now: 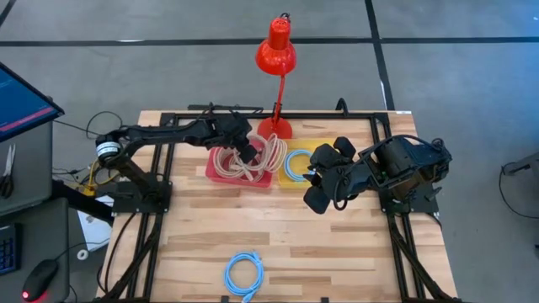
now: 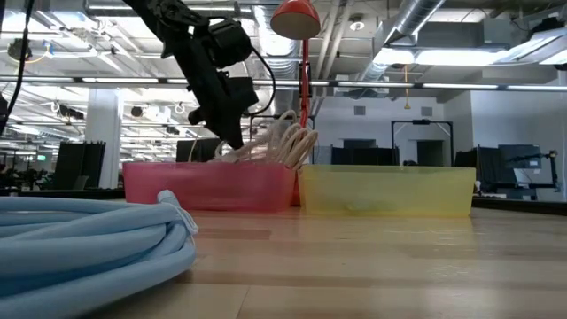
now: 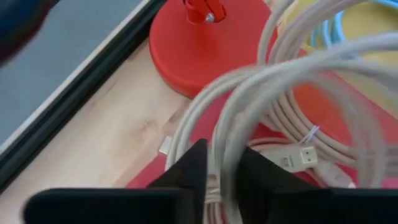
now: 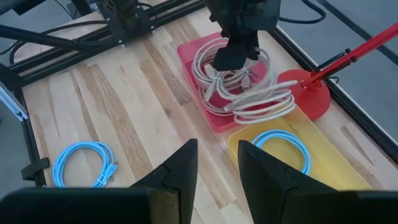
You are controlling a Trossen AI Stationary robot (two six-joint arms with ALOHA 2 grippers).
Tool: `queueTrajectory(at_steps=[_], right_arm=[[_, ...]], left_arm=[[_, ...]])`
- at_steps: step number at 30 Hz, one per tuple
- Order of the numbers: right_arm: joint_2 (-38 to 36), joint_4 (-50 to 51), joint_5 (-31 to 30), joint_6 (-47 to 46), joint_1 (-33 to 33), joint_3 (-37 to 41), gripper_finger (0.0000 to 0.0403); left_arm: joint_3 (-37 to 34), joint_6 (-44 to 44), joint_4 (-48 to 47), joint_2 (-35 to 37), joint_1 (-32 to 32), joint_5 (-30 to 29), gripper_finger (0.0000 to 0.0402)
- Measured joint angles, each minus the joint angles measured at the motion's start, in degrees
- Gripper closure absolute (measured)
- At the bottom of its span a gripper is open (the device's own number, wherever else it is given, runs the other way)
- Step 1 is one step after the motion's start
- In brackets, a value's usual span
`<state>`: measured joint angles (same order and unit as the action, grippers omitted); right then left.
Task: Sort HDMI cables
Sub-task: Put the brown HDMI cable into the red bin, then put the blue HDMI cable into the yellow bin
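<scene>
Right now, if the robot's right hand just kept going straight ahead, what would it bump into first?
Probably the red bin holding white cables: the right hand, part open, points towards it. It sits high over the table, so it might pass over the rim.

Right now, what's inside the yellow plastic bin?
One light blue coiled cable lies in the yellow plastic bin. The right gripper overhangs the bin's right part from above, hiding whatever is beneath it.
</scene>
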<state>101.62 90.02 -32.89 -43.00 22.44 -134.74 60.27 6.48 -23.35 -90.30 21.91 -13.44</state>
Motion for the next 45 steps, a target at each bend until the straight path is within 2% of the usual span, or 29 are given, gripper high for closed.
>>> queueTrajectory(at_steps=[7,10,13,21,29,38,45], right_arm=[[0.0,0.0,0.3,0.0,0.0,0.0,0.0295],[0.0,0.0,1.4,0.6,0.0,0.0,0.0295],[0.0,0.0,1.8,1.3,0.1,0.0,0.0295],[0.0,0.0,3.0,1.4,0.1,0.0,0.0295],[0.0,-0.9,3.1,0.2,0.4,0.0,0.0295],[0.0,-8.4,3.2,-0.6,0.4,0.0,0.0295],[0.5,-13.8,3.2,-0.6,1.6,0.0,0.0295]], left_arm=[[0.0,0.0,-0.2,3.2,0.0,-1.1,0.0264],[0.0,-0.1,-0.2,6.8,-0.2,-0.3,0.0250],[0.0,-0.2,-0.5,11.2,-0.4,3.0,0.0248],[0.0,-0.2,-1.7,24.9,-5.6,10.6,0.0284],[0.0,1.6,-4.1,35.3,-19.3,10.6,0.0331],[0.0,6.7,-4.9,36.8,-34.6,9.4,0.0364],[-0.1,10.0,-4.9,35.7,-42.7,6.6,0.0378]])
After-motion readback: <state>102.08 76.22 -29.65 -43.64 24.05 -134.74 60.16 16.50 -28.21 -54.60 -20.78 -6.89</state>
